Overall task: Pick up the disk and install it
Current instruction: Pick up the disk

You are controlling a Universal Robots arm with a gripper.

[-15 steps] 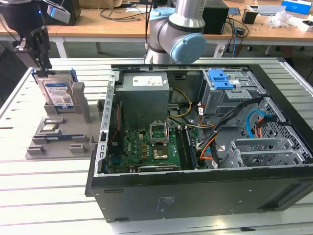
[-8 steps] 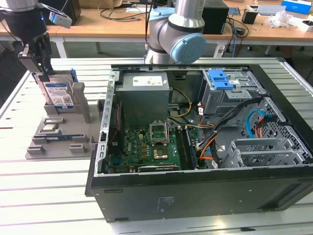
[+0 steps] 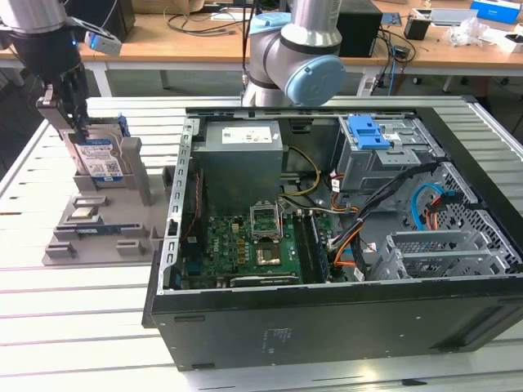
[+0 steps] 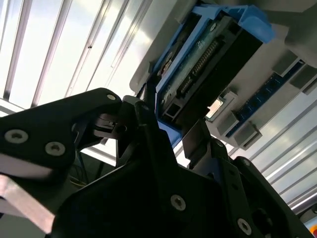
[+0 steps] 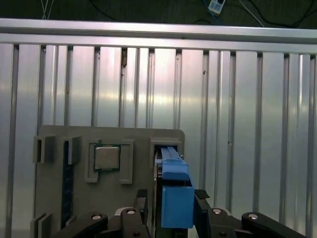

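The gripper is open around the disk, which stands upright on its edge in a slot of the grey holder block at the exterior view's left, on the slatted metal table. In both wrist views the black fingers stand beside the two broad sides of the disk, one on each side, with its blue carrier rail between them. In the second wrist view the disk's connector edge faces the camera. A small square chip lies in a recess of the holder, just beside the disk's slot. The open computer case lies to the exterior view's right, well apart from the disk, with a blue latch atop its metal cage at the far side
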